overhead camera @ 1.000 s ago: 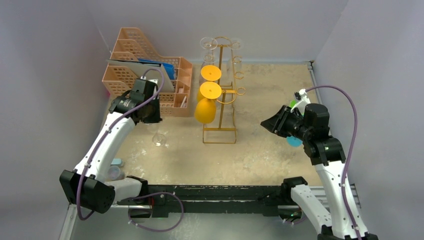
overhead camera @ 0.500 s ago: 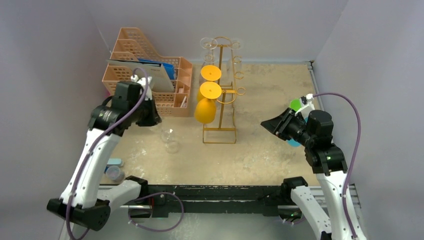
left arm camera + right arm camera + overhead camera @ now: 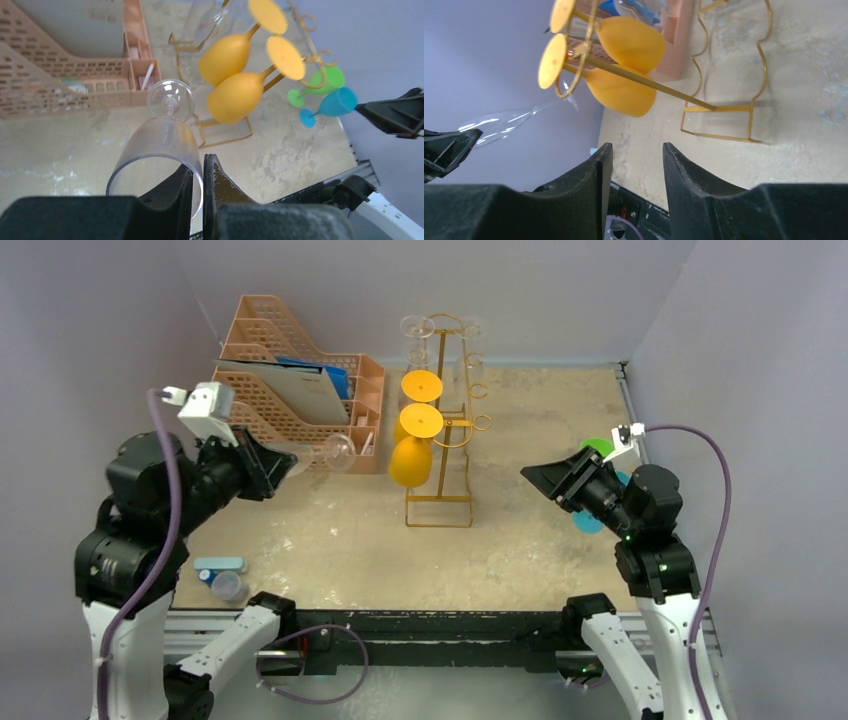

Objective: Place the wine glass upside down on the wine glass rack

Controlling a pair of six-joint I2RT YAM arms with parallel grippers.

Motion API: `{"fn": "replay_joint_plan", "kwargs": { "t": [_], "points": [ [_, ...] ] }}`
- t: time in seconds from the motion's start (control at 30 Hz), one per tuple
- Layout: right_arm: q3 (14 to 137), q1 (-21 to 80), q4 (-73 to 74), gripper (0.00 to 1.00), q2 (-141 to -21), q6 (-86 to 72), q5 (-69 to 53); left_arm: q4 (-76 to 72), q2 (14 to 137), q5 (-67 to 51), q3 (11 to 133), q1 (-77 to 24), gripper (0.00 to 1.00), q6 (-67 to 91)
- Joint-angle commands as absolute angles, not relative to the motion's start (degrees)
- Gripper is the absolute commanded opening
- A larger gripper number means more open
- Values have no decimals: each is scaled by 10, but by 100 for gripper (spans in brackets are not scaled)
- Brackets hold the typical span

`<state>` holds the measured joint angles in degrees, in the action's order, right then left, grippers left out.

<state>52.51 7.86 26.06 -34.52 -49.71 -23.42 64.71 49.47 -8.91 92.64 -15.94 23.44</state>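
The left gripper (image 3: 197,182) holds a clear wine glass (image 3: 160,140) in the air, its jaws closed on the rim of the bowl. The glass lies on its side, foot pointing away, in front of a peach file organizer (image 3: 300,410). It hangs apart from the gold wine glass rack (image 3: 719,107), which stands mid-table (image 3: 520,410) with two orange glasses (image 3: 410,462) hanging upside down on it. The right gripper (image 3: 633,165) hovers to the rack's right, jaws apart. A green glass (image 3: 327,80) and a blue glass (image 3: 336,102) sit near the right arm.
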Motion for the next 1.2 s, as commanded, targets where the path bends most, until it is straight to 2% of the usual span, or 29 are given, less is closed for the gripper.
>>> {"fn": "replay_joint_plan", "kwargs": {
  "t": [0.0, 0.23, 0.4, 0.57, 0.93, 1.17],
  "points": [
    [566, 81, 175, 46, -345, -523, -267, 570, 484, -116, 1010, -161, 0, 232],
    [581, 83, 112, 48, -356, -554, -288, 470, 457, -125, 1046, -161, 0, 236],
    [611, 100, 59, 47, -403, -568, -290, 315, 436, -171, 979, -161, 0, 303],
    [665, 220, 31, 45, -477, -523, -221, 164, 443, -196, 919, -161, 0, 381],
    [739, 394, -101, 62, -595, -515, -166, -1, 474, -247, 839, -161, 0, 461],
    [786, 478, -175, 66, -669, -518, -94, -74, 450, -257, 773, -161, 0, 467]
  ]
}}
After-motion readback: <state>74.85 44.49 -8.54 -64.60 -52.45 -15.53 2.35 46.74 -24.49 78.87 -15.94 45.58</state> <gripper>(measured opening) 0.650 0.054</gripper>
